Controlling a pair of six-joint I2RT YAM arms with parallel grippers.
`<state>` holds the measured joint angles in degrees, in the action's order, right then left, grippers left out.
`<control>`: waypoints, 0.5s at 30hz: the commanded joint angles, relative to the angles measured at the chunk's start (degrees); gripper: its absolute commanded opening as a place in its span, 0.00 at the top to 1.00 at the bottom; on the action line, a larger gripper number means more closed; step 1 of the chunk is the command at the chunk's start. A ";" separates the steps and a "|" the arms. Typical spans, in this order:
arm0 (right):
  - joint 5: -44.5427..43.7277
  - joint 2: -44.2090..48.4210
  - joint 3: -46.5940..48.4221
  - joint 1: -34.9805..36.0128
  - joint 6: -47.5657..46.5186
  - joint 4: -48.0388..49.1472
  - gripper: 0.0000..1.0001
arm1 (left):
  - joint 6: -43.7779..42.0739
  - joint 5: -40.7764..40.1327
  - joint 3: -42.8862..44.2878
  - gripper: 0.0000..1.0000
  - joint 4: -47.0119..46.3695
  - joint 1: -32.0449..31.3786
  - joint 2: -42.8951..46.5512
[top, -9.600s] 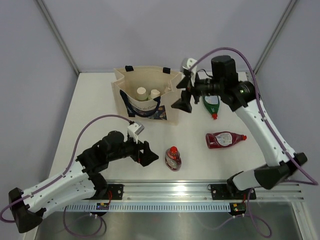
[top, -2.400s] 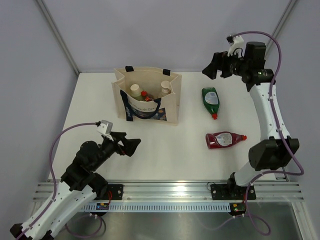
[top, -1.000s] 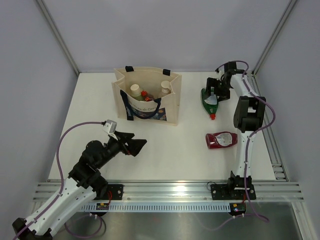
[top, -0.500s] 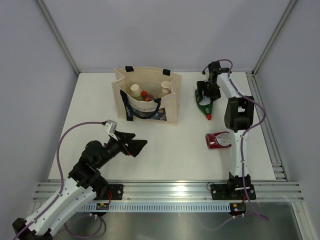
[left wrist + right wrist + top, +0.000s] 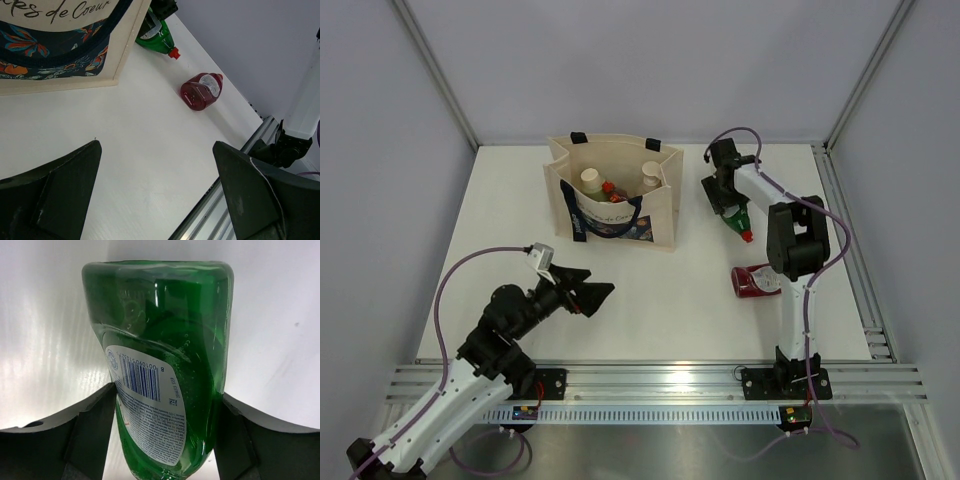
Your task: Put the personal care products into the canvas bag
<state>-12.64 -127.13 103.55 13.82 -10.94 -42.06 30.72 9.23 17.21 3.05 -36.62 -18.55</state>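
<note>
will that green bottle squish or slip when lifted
Likely squashes slightly: the green squeeze bottle looks like thin clear plastic. Probably hefty for its size, since it appears liquid-filled. Its glossy sides may slip in the right gripper.

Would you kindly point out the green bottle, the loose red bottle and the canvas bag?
green bottle (image 5: 165, 330): right wrist view, body.
loose red bottle (image 5: 196, 95): left wrist view, body.
canvas bag (image 5: 665, 215): top view, front wall.

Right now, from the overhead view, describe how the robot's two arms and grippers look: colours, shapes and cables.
The left arm and right arm have white link shells with black joints, each trailing a purple cable. The left gripper and right gripper have black wedge-shaped fingers; a small white camera module sits on the left wrist.
</note>
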 commanded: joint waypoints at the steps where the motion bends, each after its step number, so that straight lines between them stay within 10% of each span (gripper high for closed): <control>1: -14.32 1.62 -6.06 2.60 -6.98 5.92 0.61 | 0.31 1.05 -0.16 0.01 -3.14 0.23 1.05; 15: -10.84 3.64 -11.70 5.25 -14.37 6.65 0.57 | 0.04 1.05 -0.25 0.01 -0.59 0.23 2.02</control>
<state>-28.25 -123.59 92.07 19.62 -24.34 -31.77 30.70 9.26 17.19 3.49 -36.62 -17.50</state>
